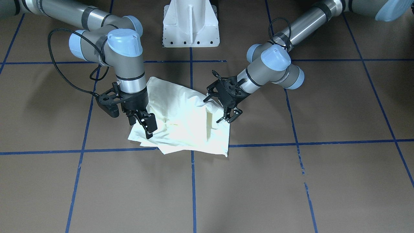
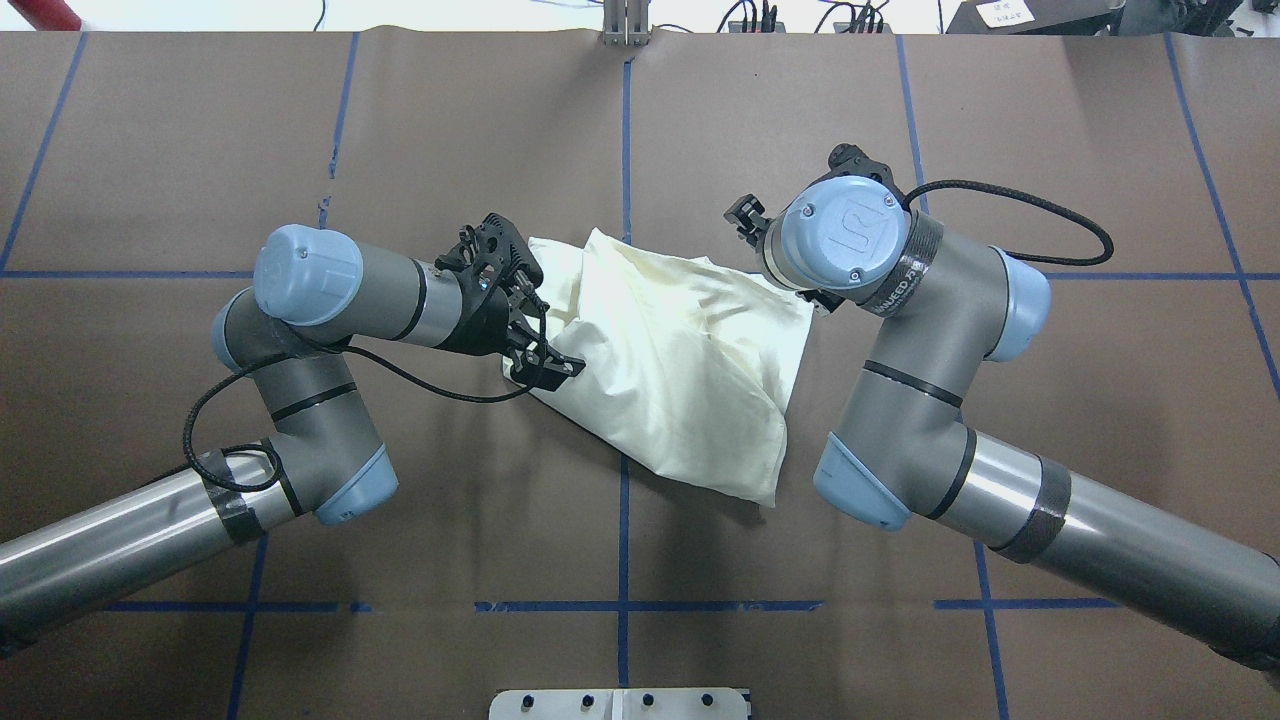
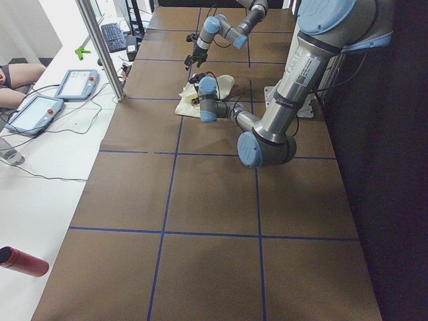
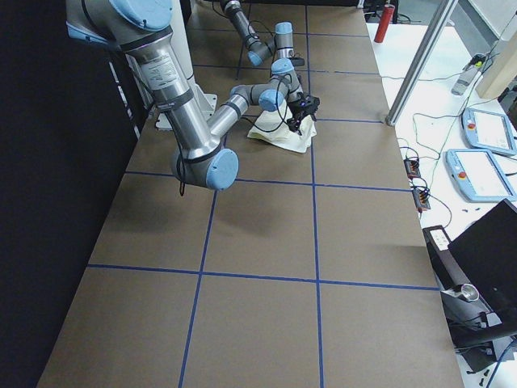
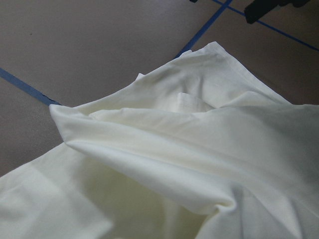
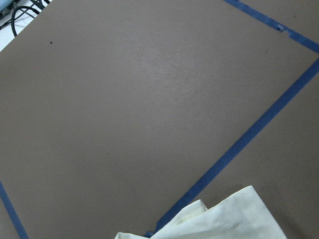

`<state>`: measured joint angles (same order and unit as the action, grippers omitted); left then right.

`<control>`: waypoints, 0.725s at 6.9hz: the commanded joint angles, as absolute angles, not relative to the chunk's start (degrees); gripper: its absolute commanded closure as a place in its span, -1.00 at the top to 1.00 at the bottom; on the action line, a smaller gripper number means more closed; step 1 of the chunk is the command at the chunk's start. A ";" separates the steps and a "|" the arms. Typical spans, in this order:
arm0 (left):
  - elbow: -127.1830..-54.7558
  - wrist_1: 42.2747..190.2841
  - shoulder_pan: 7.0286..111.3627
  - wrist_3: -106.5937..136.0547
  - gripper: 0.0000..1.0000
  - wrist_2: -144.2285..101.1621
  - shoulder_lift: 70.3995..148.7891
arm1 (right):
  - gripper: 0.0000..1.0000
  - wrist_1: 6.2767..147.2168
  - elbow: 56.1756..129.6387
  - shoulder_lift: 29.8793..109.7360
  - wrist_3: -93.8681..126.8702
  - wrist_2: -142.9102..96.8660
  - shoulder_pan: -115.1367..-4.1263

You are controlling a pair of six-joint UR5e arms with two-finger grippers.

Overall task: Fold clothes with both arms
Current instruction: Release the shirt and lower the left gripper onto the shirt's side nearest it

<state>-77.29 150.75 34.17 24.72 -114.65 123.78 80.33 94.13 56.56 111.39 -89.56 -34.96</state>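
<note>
Cream shirt [image 5: 174,149] filled the left wrist view, plain side up in soft rumpled folds, no print showing. It lay as a loosely folded bundle [image 1: 184,129] near mid-table, over a crossing of blue tape lines [image 1: 193,181] on the brown table [image 1: 291,187]. Left gripper [image 1: 231,116] sat low at the bundle's edge on the robot's left side, pointing in toward the cloth with fingers parted; nothing seen clamped between them. Right gripper [image 1: 142,124] pointed down over the opposite corner of the shirt, fingers also apart and tips well above the fabric. Overhead, the right wrist hid only part of its own fingers, while the left gripper [image 2: 545,368] showed at the shirt's [image 2: 680,370] left edge. Right wrist view showed mostly bare table and one shirt corner [image 6: 224,219] lying on a tape line. White pedestal base [image 1: 190,26] stood behind the shirt, between the two arms.
</note>
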 commanded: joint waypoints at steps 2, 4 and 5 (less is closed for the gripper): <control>-77.34 153.01 33.84 25.22 0.30 -116.81 123.14 | 1.00 80.33 94.13 56.69 111.45 -89.39 -34.98; -77.61 154.67 33.92 25.92 -0.33 -121.00 122.79 | 1.00 80.33 94.04 56.69 111.44 -89.38 -34.98; -77.61 155.64 33.93 26.62 -0.36 -121.11 122.52 | 1.00 80.25 94.13 56.69 111.53 -89.38 -34.89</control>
